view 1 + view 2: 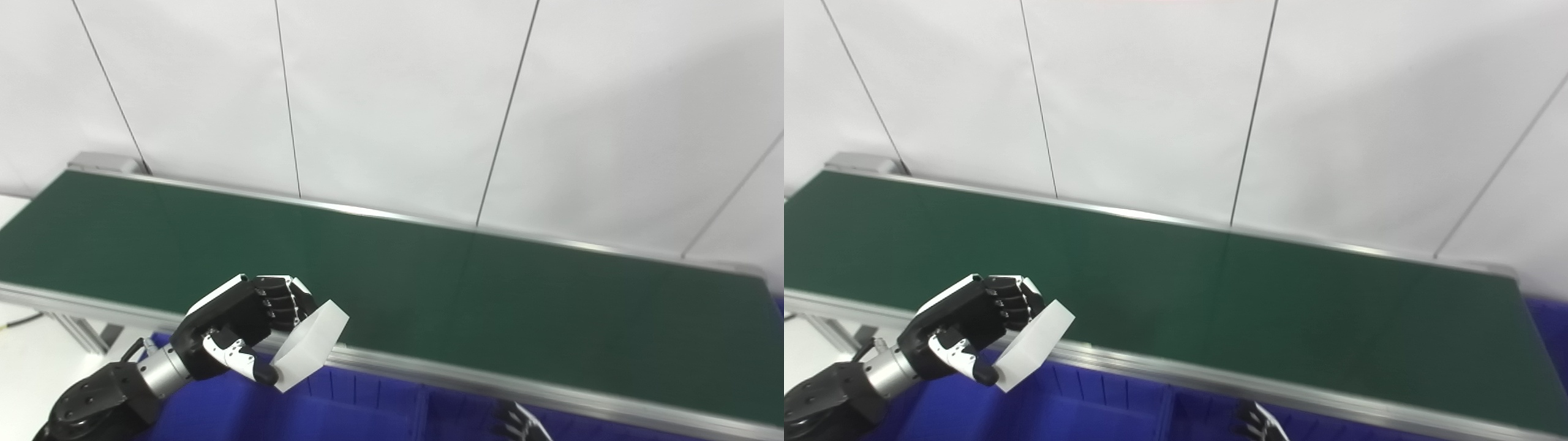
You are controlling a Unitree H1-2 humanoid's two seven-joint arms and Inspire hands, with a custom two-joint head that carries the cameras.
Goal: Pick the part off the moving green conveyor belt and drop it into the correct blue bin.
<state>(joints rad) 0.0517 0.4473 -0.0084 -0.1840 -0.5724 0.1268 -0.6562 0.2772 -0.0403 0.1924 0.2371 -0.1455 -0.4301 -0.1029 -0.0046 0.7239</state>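
My left hand (245,321) is shut on a white box-shaped part (309,346), pinched between thumb and fingers. It holds the part in the air over the near rail of the green conveyor belt (429,294), above the left blue bin (343,410). The part shows again in the right eye view (1032,346), as does the hand (968,324). No other part lies on the belt. Only the fingertips of my right hand (519,424) show at the bottom edge, below the rail.
Blue bins run along below the near rail, with a divider (422,407) between two of them; another blue bin (1546,318) sits at the belt's right end. A white panelled wall (392,104) stands behind the belt. A metal frame leg (79,331) is at left.
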